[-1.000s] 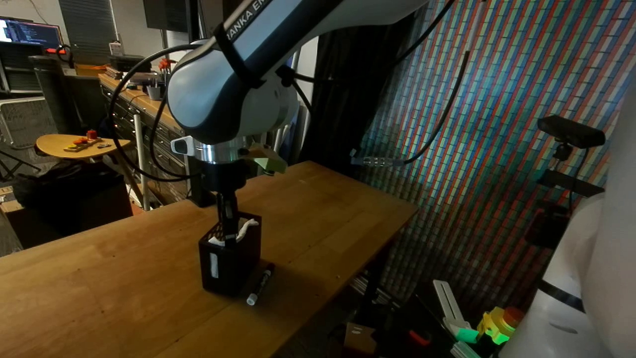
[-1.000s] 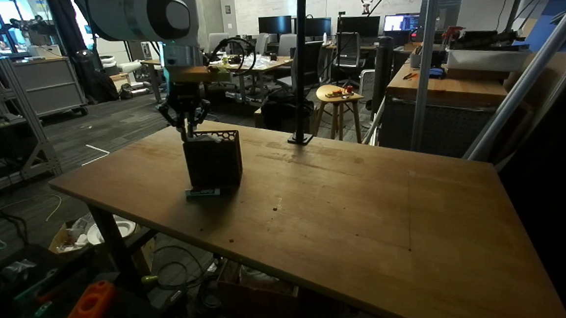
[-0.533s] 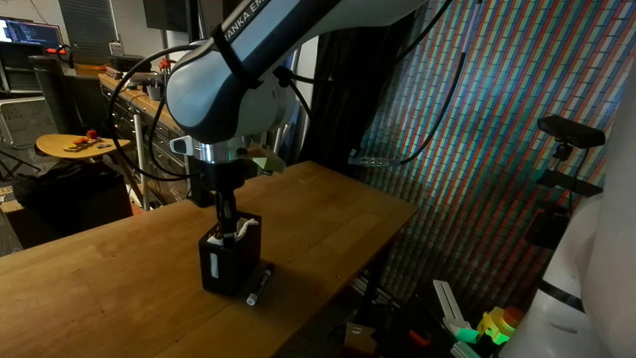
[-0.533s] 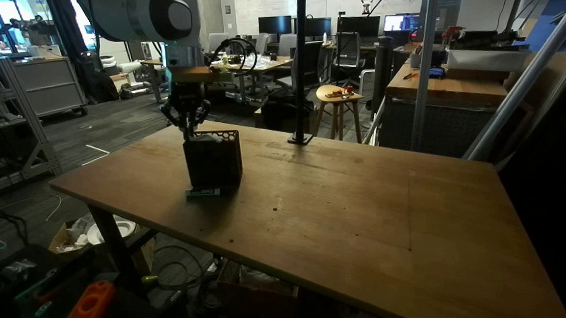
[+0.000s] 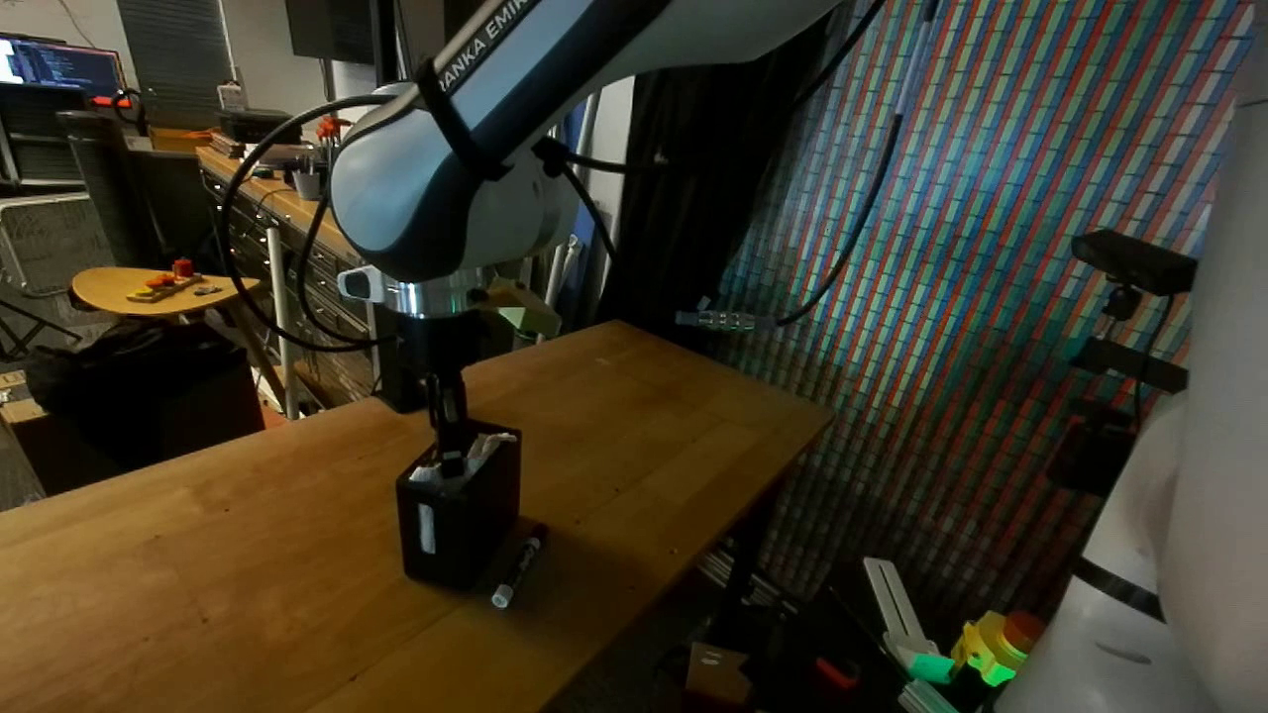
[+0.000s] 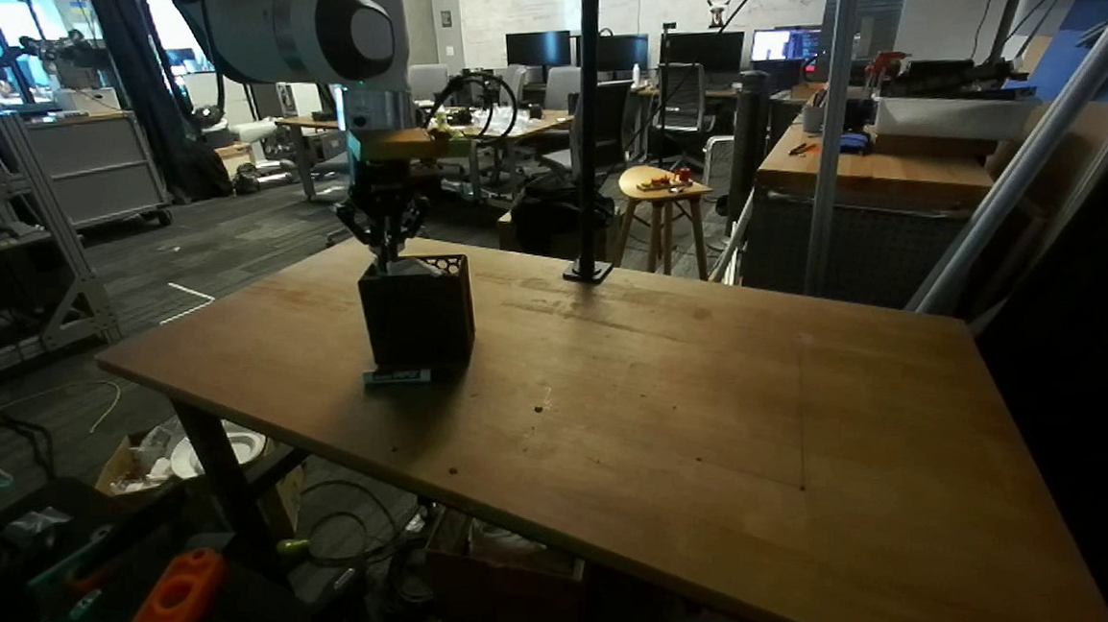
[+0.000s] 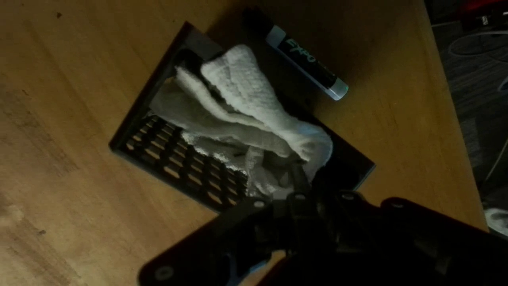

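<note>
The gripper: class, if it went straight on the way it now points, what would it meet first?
Most likely the white cloth in the black box: the gripper points down at it, though whether they touch is unclear.

Exterior view: box [image 6: 420,316] on table [image 6: 714,417], left of centre. Marker [image 6: 397,377] on table just before the box. Pole [image 6: 593,135] on table's far edge, right of and behind the box; stool [image 6: 654,180] behind table, right of pole. Wrist view: cloth [image 7: 246,89] in box, frame centre; marker above right; tool [image 7: 297,182] bottom centre, tips at cloth's lower end.
</note>
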